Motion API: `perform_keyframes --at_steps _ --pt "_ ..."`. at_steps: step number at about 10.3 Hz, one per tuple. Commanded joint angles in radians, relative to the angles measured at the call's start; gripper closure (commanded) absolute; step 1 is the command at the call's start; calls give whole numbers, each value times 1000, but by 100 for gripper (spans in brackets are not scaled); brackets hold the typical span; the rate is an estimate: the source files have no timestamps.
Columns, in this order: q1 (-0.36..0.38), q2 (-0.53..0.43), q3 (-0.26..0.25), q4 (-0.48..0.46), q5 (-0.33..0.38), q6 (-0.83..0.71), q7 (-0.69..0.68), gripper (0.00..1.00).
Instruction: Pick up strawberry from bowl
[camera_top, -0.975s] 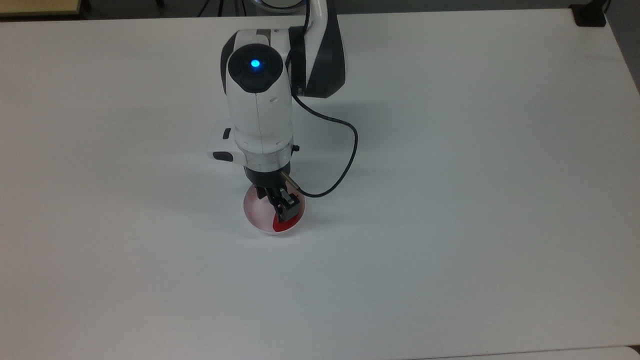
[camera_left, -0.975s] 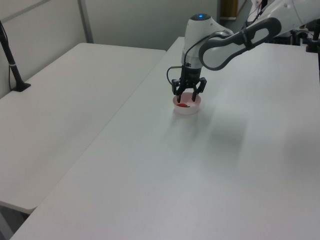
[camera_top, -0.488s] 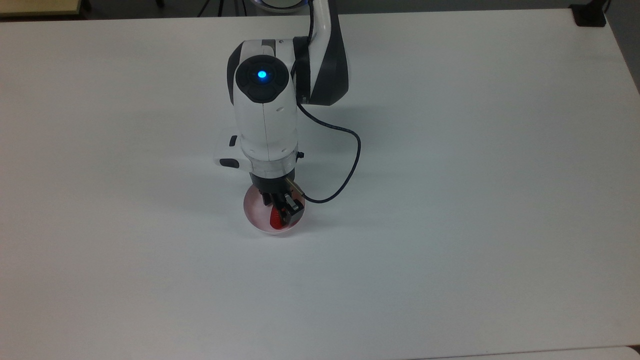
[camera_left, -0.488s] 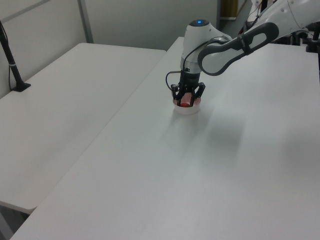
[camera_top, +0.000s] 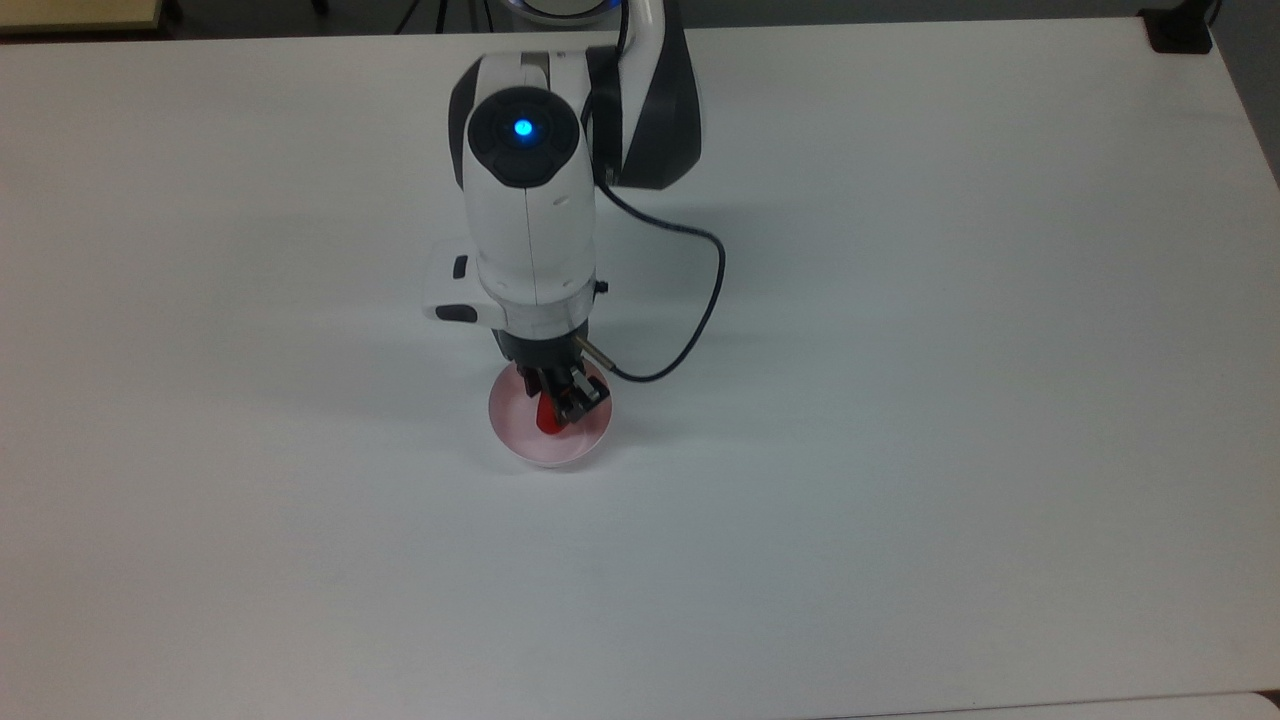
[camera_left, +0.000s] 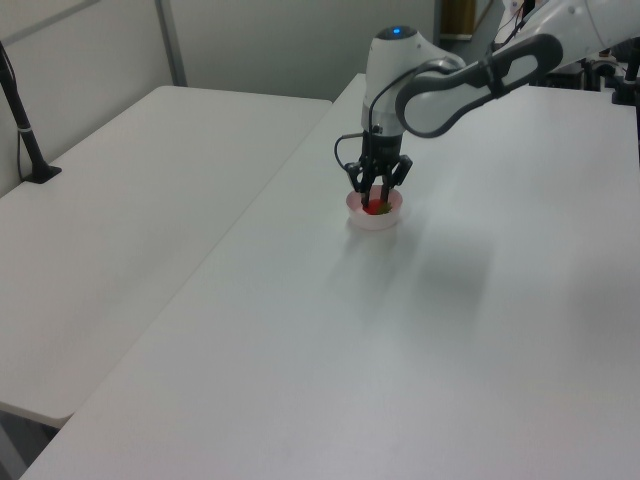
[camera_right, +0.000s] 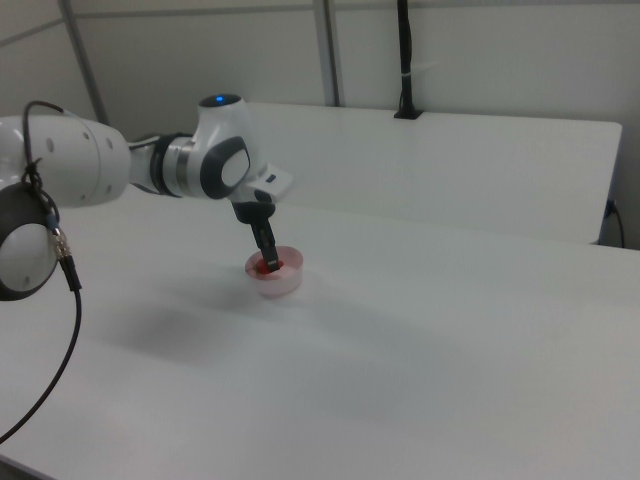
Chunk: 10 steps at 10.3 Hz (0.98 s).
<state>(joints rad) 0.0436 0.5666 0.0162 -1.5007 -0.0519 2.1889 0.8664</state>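
Over the bowl (camera_top: 520, 440), the end effector (camera_top: 556, 412) grips the strawberry (camera_top: 546, 418); no writing legible.

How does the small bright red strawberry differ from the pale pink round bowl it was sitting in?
Colour: the small bright red strawberry is a saturated red, while the pale pink round bowl is a faint pink. Size: the strawberry is much smaller than the bowl. State: the strawberry is clamped in the gripper, over the bowl, while the bowl rests on the white table, ungripped. Both are reddish.
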Motion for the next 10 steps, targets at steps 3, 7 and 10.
perform_keyframes --at_steps 3,7,10 --pt "-57 -123 -8 16 21 -194 -318 66" --pt "-219 -71 -15 13 -26 -189 -639 65" --pt "-287 -45 -13 -7 -71 -83 -699 63"
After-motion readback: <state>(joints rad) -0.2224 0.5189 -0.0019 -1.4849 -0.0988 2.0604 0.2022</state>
